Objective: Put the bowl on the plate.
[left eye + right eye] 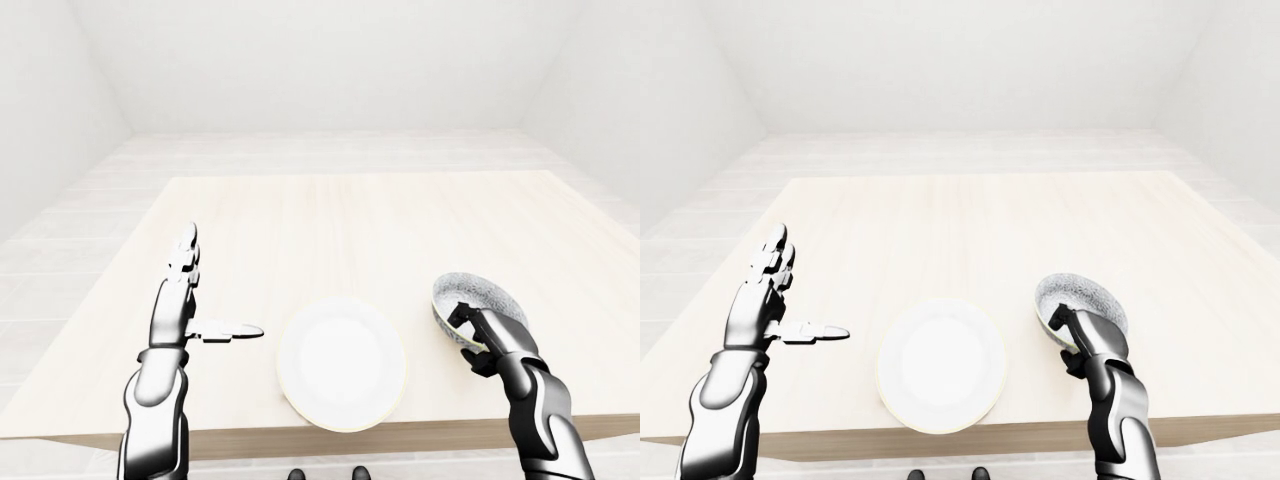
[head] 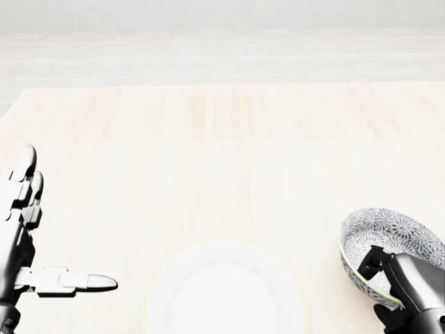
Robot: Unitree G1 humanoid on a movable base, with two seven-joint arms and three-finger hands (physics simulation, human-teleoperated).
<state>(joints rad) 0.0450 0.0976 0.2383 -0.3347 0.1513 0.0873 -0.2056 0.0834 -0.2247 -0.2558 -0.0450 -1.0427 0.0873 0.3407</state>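
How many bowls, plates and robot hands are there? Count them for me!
Bowl: 1
Plate: 1
Robot hands: 2, the left robot hand open, the right robot hand gripping the bowl's rim
Total: 4

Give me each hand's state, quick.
Left hand: open, fingers spread, holding nothing.
Right hand: closed on the bowl at its rim.
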